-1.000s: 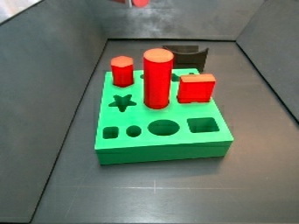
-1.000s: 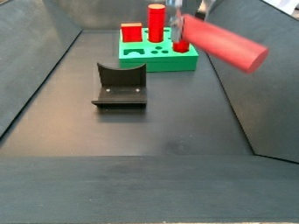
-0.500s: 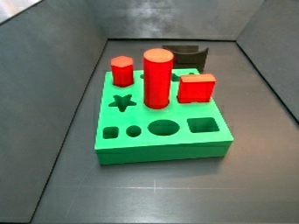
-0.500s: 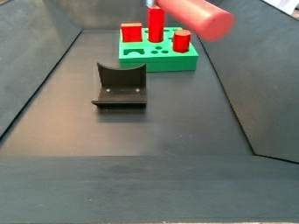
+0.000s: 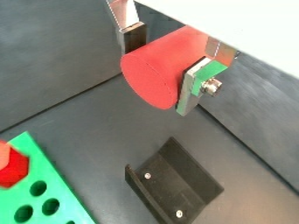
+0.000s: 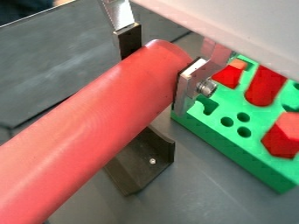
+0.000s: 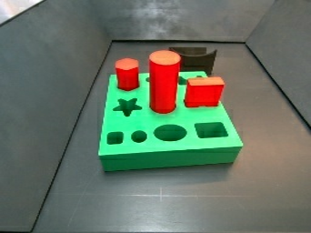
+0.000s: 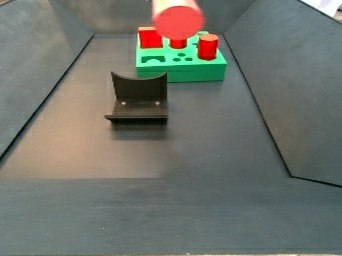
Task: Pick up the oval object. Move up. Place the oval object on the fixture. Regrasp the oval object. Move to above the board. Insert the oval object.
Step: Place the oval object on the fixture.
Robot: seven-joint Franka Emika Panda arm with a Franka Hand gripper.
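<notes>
Two silver fingers (image 5: 131,37) of the gripper (image 5: 167,59) clamp the long smooth red oval peg (image 6: 87,127) sideways, high in the air above the small black notched fixture (image 5: 177,185) on the dark desk (image 8: 174,150); thick green board (image 7: 166,127) sits beyond

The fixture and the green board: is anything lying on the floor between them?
No. In a side view the floor between the fixture and the board is bare. The tool holds the oval peg in the air.

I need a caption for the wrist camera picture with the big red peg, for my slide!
End effector grips the oval object above the fixture, beside the board.
</notes>
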